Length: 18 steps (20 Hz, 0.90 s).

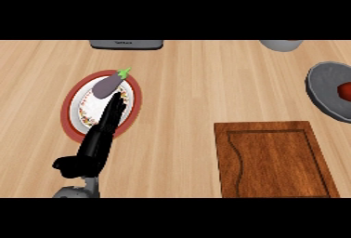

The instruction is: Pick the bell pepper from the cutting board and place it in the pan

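Left robot hand (103,135) lies flat, fingers straight, holding nothing, over the red-rimmed patterned plate (74,100) with a purple eggplant (109,84). The brown wooden cutting board (273,160), lower right, is bare; a red item, apparently the bell pepper (345,91), sits in the grey pan (323,90) (right edge). Placement looks done; no right hand shows.

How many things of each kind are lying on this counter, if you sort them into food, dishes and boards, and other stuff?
Food: 2, the eggplant and a red piece, likely the bell pepper.
Dishes and boards: 3, the red-rimmed plate, the grey pan, the wooden cutting board.
Cut-off grey things at the far edge: 2, a box-like one, a round one.
Total: 7
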Tool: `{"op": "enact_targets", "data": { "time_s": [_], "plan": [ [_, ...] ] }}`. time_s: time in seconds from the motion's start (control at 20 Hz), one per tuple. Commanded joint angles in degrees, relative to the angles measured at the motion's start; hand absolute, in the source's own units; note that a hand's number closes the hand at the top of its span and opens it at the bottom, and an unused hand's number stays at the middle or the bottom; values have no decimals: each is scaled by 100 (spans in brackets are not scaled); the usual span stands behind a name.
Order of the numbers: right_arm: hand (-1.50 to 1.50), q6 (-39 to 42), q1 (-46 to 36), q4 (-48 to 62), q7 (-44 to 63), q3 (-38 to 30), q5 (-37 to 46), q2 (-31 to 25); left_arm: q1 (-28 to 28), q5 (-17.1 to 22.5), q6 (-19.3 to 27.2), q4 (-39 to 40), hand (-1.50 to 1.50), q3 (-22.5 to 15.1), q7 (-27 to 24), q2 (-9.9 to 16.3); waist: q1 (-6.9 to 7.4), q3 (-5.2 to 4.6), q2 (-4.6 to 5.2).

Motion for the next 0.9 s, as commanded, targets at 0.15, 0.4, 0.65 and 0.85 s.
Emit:
{"op": "enact_targets", "data": {
  "time_s": [0.15, 0.4, 0.65, 0.85],
  "plan": [
    [-150, 518, 712, -195, -1036, 162, 4, 81, 83, 126, -139, 243, 0, 238, -241, 117, -82, -12, -29],
    [-150, 459, 429, -186, -590, 267, -20, -71, -129, 67, -127, 458, 0, 244, -371, 34, -37, -12, -19],
    [-150, 383, 771, -233, -939, 357, -35, -41, 185, -35, -7, -365, 0, -90, 212, -67, -17, -6, -53],
    [-150, 229, 700, -160, -860, 408, -30, -116, -399, 32, -34, 395, 0, 221, -54, -88, -41, -2, -12]
  ]
}}
